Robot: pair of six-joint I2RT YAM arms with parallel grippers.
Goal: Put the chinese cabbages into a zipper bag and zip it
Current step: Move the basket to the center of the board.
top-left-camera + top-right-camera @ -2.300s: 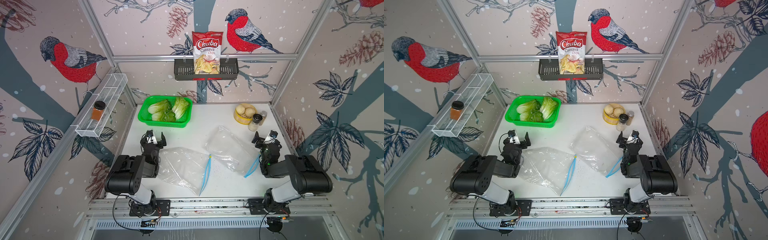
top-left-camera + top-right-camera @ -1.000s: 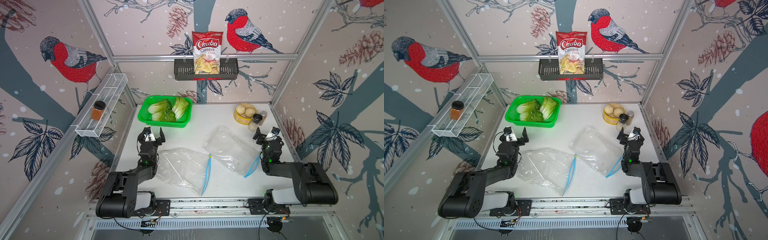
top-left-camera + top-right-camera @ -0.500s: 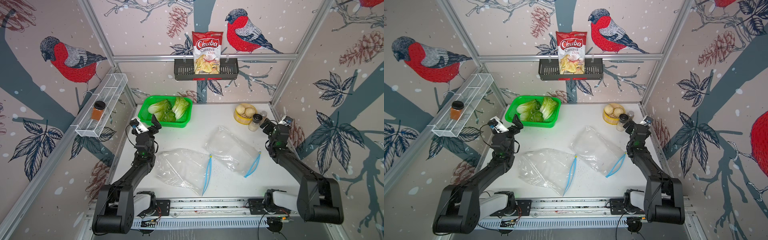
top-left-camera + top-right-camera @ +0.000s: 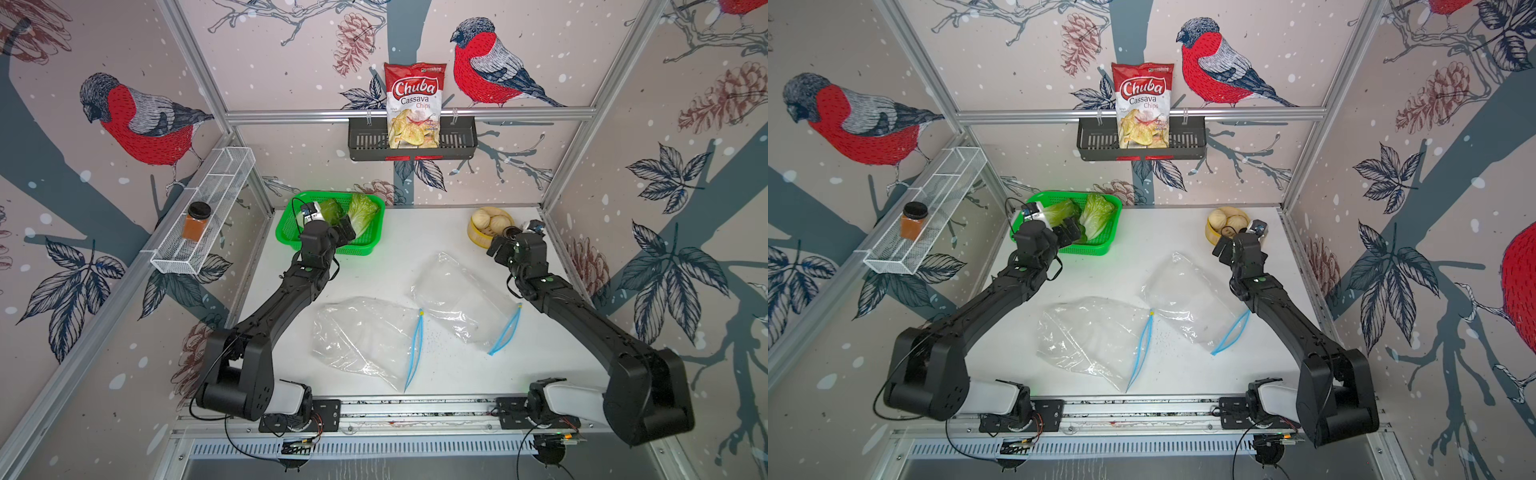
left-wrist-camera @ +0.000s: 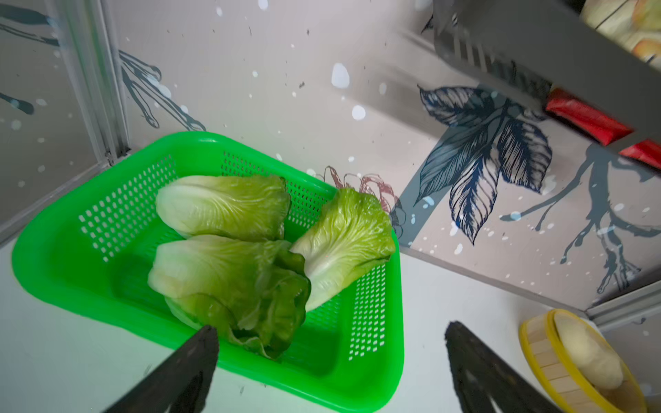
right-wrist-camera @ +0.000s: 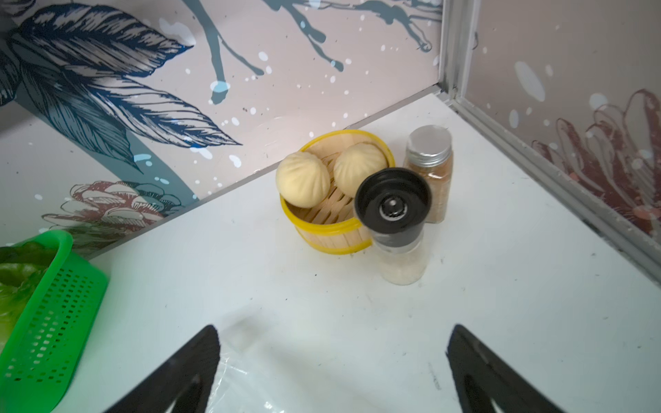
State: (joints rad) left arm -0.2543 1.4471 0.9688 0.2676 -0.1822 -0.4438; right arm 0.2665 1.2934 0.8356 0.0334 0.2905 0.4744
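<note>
In both top views the left arm's wrist covers the near part of the green basket point(image 4: 291, 239) at the far left of the table point(image 4: 424, 232), so only two heads show there. The left wrist view shows all three chinese cabbages point(image 5: 229, 271) lying in the basket. The left gripper point(image 5: 331, 330) is above the basket's near rim, jaws spread wide with nothing between them. One fingertip point(image 5: 205, 339) overlaps the near rim, but contact cannot be told.

Toward the middle, two clear zipper bags lie flat. The near bag point(image 4: 365, 336) and the far bag point(image 4: 461, 299) have faint outlines apart from their blue zips.

Bare table separates the basket from the steamer point(image 6: 322, 236) at the far right. The right gripper point(image 6: 332, 332), jaws also spread and empty, hides most of the grinder point(image 6: 393, 203) and spice jar point(image 6: 429, 157) from above. The right wrist view shows both standing just beside the steamer, close to the right wall.
</note>
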